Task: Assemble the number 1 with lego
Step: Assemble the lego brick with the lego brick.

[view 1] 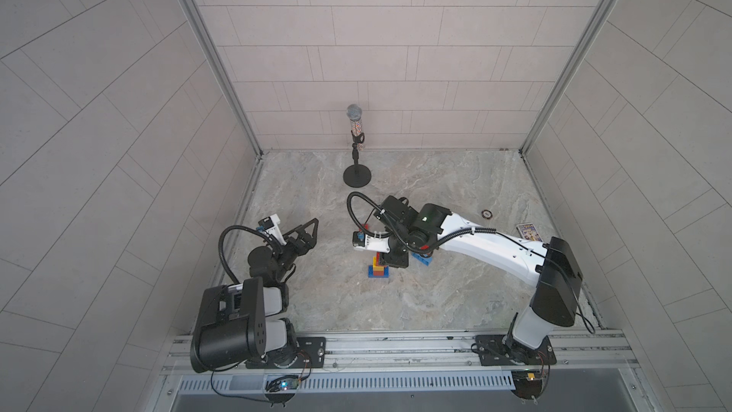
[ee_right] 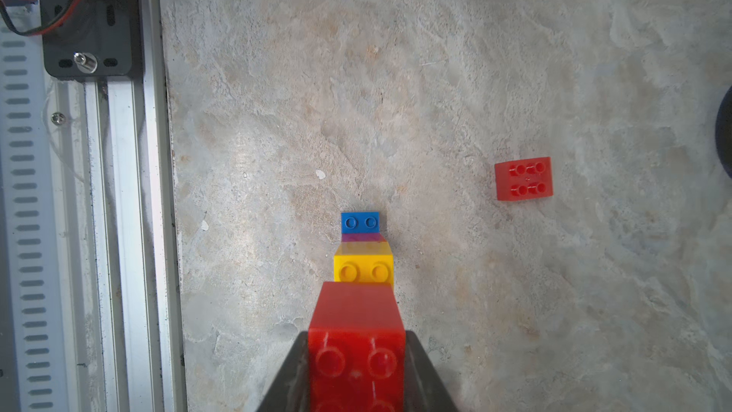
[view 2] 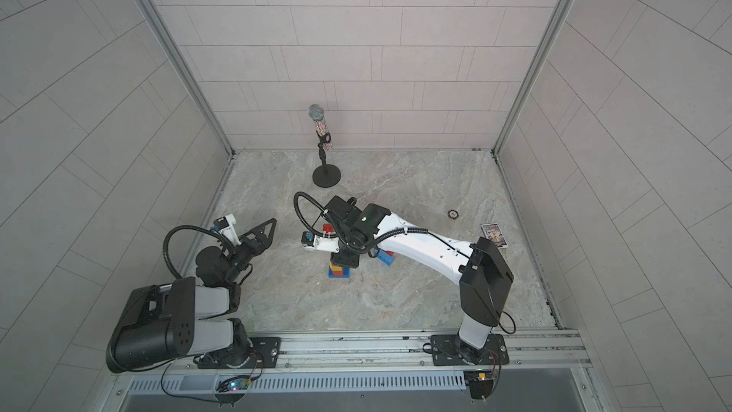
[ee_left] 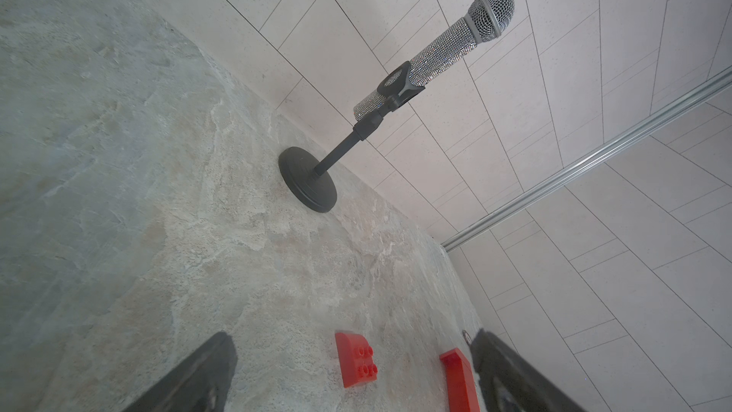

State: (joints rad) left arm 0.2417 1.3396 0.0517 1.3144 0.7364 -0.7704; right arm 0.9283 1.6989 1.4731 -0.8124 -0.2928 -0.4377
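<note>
Gray stone table (ee_right: 475, 73): low in the frame, your right claw (ee_right: 356, 336) pinches a red brick (ee_right: 354, 307) atop the yellow brick (ee_right: 363, 269) and blue brick (ee_right: 360, 222), maybe not clicked yet. Your left claw (view 1: 307, 233) is spread. A loose red brick (ee_right: 523, 178) waits at the right, so much of the 1 is left.

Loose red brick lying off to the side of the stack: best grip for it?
Come straight down on the loose red brick. It lies flat, studs up, clear of the stack, so pinch across its two long side walls, the narrower span.
</note>
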